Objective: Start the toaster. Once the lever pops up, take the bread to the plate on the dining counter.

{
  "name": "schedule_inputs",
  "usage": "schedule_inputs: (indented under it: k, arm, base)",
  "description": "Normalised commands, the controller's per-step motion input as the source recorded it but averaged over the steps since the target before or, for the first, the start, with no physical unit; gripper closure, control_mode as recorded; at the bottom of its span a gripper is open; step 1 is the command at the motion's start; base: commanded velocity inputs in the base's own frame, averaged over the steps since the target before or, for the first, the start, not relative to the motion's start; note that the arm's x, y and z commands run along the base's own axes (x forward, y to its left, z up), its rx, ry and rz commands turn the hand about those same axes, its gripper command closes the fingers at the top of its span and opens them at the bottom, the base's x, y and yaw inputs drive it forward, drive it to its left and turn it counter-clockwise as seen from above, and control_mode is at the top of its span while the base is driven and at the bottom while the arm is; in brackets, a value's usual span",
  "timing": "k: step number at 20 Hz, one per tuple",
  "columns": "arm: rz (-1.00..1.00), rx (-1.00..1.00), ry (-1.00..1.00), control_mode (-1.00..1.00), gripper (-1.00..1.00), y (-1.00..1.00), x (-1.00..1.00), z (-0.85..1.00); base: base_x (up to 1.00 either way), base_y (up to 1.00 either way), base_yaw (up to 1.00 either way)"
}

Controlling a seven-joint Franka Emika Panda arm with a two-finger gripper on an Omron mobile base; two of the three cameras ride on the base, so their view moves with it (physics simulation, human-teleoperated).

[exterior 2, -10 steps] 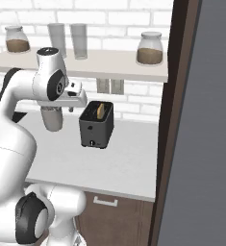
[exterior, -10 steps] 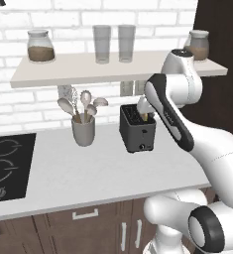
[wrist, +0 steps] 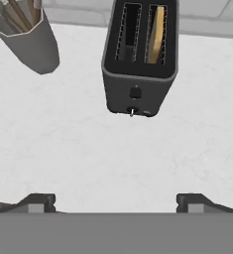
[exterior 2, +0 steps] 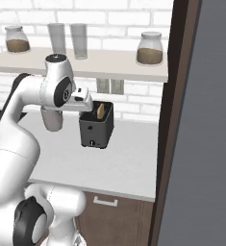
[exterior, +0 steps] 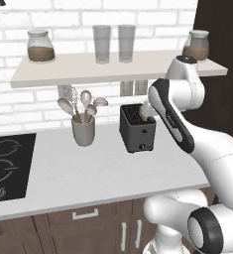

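Observation:
The black toaster (exterior: 136, 130) (exterior 2: 96, 129) (wrist: 139, 64) stands on the white worktop below the shelf. The bread (exterior 2: 101, 111) (wrist: 157, 32) stands upright in its right slot as the hand view has it. The lever knob (wrist: 135, 92) sits on the narrow end facing me, with a tiny knob (wrist: 132, 112) below it. My gripper (wrist: 116, 203) hovers above the worktop in front of that end. It is open and holds nothing. In the right base view the hand (exterior 2: 83, 103) sits by the toaster's top left edge. The plate and the dining counter are out of view.
A grey utensil holder (exterior: 83, 131) (wrist: 29, 42) stands left of the toaster. A black cooktop (exterior: 4, 166) lies further left. The shelf (exterior: 113, 68) above carries jars and glasses. A tall dark cabinet panel (exterior 2: 179, 125) closes the right side.
The hand has drifted slightly lower and nearer the toaster. Toaster and bread have not moved.

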Motion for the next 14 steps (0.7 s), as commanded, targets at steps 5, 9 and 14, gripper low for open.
schedule_inputs:
  k: [5,9,14]
  arm:
    - [0.00,0.00,-0.01,-1.00,-1.00,-0.06,0.16,-0.40]
    - [0.00,0.00,-0.01,-1.00,-1.00,-0.08,0.14,-0.44]
    - [0.00,0.00,0.00,-1.00,-1.00,-0.07,0.17,-0.20]
  base:
    - [0.00,0.00,0.00]
    - [0.00,0.00,0.00]
    - [0.00,0.00,0.00]
